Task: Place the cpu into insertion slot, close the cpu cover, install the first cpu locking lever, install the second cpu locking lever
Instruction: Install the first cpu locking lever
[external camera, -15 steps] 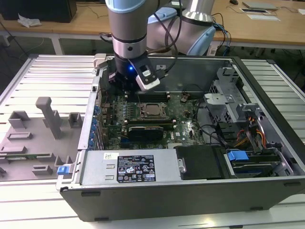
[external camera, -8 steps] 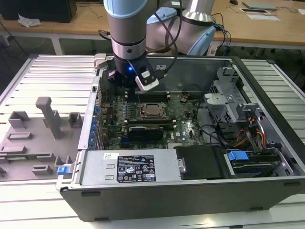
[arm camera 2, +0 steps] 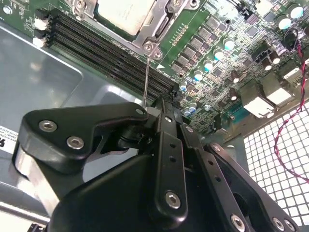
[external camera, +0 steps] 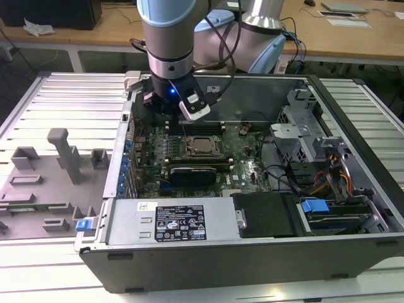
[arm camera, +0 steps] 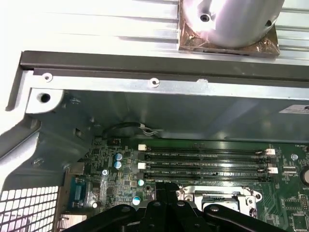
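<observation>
My exterior view sits well back and high, looking down into the open computer case (external camera: 252,252). Both wrist views hang close over the motherboard (arm camera 2: 227,63), peering past the gripper (arm camera 2: 161,104) from opposing sides; they share the memory slots (arm camera: 203,162) and surrounding green board.

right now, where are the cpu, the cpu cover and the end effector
cpu (arm camera 2: 123,13): second wrist view, pale metal face
cpu cover (arm camera 2: 158,23): second wrist view, frame's side bar
end effector (arm camera: 161,194): first wrist view, between the fingertips
</observation>
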Available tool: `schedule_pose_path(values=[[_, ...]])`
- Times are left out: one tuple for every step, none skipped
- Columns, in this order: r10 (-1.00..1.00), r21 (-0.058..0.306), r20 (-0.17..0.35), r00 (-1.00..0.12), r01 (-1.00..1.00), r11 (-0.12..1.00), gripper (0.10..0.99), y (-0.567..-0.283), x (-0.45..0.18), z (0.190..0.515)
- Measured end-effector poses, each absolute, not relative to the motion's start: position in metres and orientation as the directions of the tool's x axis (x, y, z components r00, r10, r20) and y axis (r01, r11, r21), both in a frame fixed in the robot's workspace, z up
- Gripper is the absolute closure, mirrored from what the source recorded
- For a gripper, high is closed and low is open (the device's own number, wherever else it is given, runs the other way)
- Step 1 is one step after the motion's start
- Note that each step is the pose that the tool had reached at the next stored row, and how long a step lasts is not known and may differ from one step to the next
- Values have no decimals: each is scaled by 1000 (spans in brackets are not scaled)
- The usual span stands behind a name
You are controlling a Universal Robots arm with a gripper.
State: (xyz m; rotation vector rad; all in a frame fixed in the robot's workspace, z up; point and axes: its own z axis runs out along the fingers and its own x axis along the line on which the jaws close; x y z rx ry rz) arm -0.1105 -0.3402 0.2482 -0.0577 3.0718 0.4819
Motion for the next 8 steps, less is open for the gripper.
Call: schedule_pose_path(values=[[-32,306,-37,-999,-42,951,980,-340,-110,248],[-32,306,-37,-999,-41,951,980,-340,-109,248],[-32,306,-36,-999,-41,951,980,-340,-107,248],[-32,306,-36,-999,-41,951,980,-340,-103,248],[-32,306,-35,-999,-41,951,980,-340,-98,248],[-32,306,-34,-999,-41,951,980,-340,-93,248],[-32,306,-33,-999,-40,951,980,-340,-90,248],[-31,306,-33,-999,-40,951,980,-340,-87,248]])
